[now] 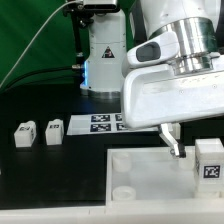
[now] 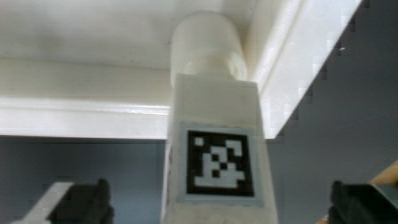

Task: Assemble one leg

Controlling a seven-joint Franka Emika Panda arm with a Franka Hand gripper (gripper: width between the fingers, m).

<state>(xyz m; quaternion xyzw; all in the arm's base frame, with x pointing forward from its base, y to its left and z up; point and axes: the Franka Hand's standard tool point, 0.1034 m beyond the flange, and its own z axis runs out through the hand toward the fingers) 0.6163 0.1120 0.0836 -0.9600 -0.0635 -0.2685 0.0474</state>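
Legs counted in the exterior view: three, all small white blocks, each bearing at least one black-and-white square tag. The leg [image 1: 208, 160] under work stands upright at the right edge of the frame, on the white panel [image 1: 140, 185] that fills the lower right. The two further legs [image 1: 24, 133] [image 1: 54, 131] sit side by side, apart from each other, on the dark table [image 1: 50, 185] at middle left, well apart from the panel. One marker board [image 1: 100, 123] lies flat at mid frame; at least two of its tags can be counted, the rest being hidden behind the arm. One arm, one pincer. In the wrist view the gripper [image 2: 221, 200] is released: its two dark fingers [image 2: 80, 200] show in the lower corners of the frame, spread wide, with the leg in the gap between them and clear space on both sides, so neither finger touches it. The leg's tag faces that camera, and its rounded far end meets the panel; whether it is seated in a socket cannot be told. In the exterior view only one finger [image 1: 172, 140] shows, just to the left of the leg. Markings: no writing can be read anywhere; the arm's base [image 1: 105, 50] at upper centre carries one triangular sign, its detail too small to make out
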